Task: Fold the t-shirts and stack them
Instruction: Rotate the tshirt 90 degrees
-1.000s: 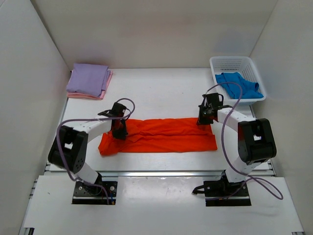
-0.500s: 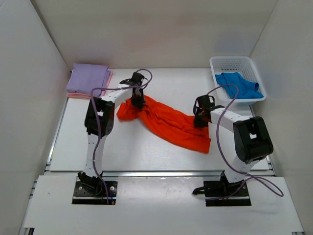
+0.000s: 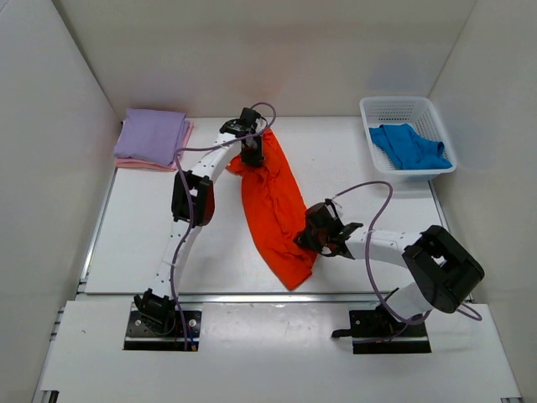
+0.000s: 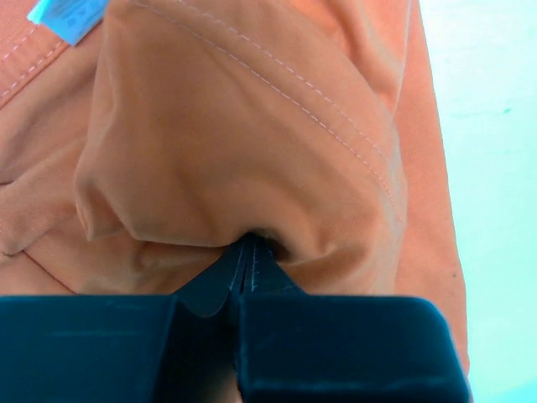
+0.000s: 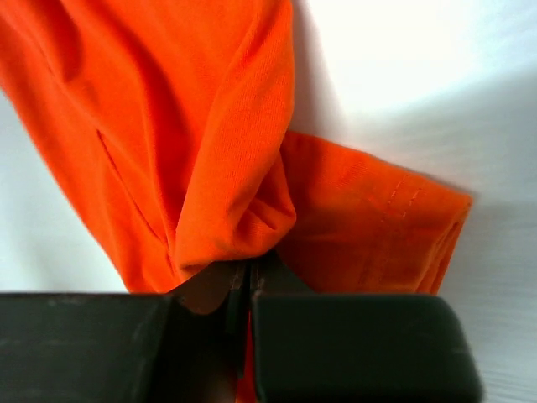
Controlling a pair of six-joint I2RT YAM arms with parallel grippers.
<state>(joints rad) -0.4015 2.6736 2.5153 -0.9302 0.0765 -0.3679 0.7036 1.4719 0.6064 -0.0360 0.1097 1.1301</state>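
Moved: orange t-shirt (image 3: 273,210) has swung round, now stretched far-to-near across the surface (image 3: 369,189).
Left hand (image 3: 252,154): clamped on its far end.
Right hand (image 3: 312,239): pinching its near right edge.
Stack: lavender t-shirt (image 3: 151,134) on pink t-shirt (image 3: 184,148), far left.

Bright, even; wrist cams soft.

I count four t-shirts in all: one orange t-shirt (image 3: 273,210), one blue t-shirt (image 3: 409,147), one lavender t-shirt (image 3: 151,134) and one pink t-shirt (image 3: 148,165). There is one white mesh basket (image 3: 394,104) and one counter (image 3: 352,164). I have two grippers, my left gripper (image 3: 252,154) and my right gripper (image 3: 310,239). I see one pale blue label (image 4: 71,17).
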